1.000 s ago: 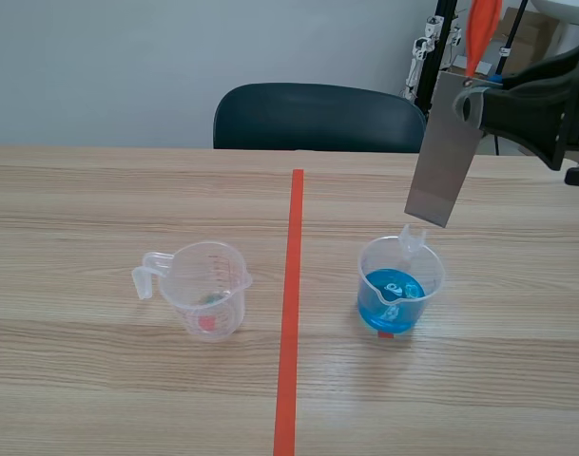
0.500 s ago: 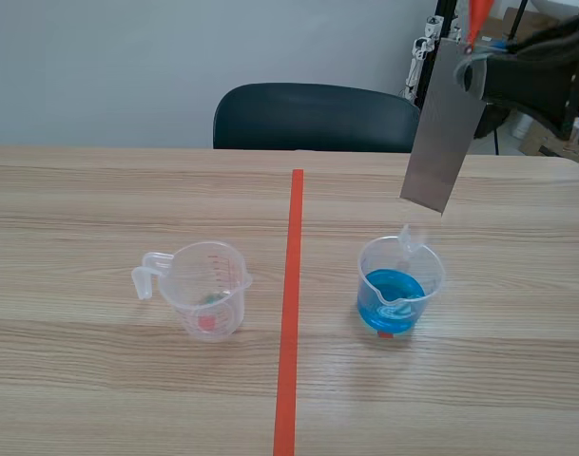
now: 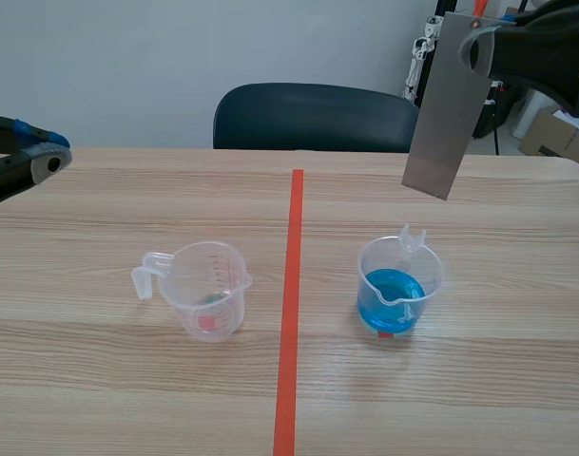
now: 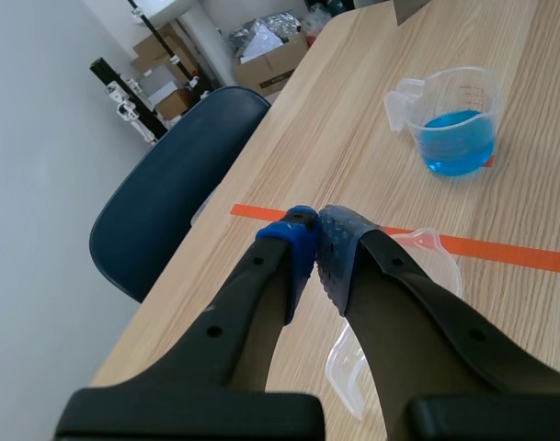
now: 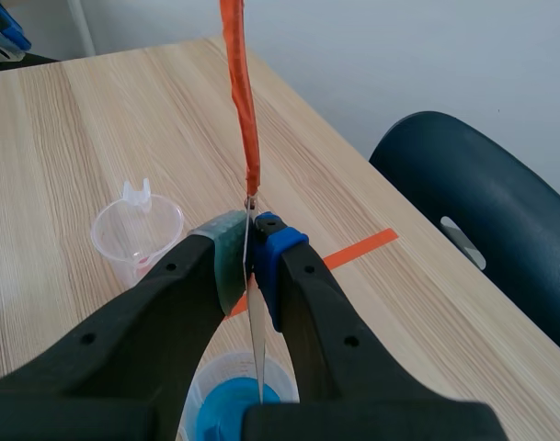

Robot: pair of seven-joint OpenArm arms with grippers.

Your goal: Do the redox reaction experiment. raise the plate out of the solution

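Worktop (image 3: 99, 399): two cups, one on each side of the orange-red line.

Metal plate (image 3: 448, 109): hangs in the air, slightly tilted. Its lower edge is well above the rim of the measuring cup (image 3: 399, 285) on the right and set a little behind it. No part touches the liquid.

Right tool (image 3: 479, 49): clenched on the plate's top end, just below an orange tape strip (image 5: 238, 92).

Left tool (image 4: 312, 241): pads pressed together on nothing, raised at the worktop's left side, well apart from both cups.

Empty measuring cup (image 3: 205, 288): upright, left of the line.

Blue solution (image 3: 392, 296): fills the bottom of the right cup.

Judgement: the raise looks complete. I cannot tell whether the plate carries a deposit. Probably left: inspect the plate or set it aside.
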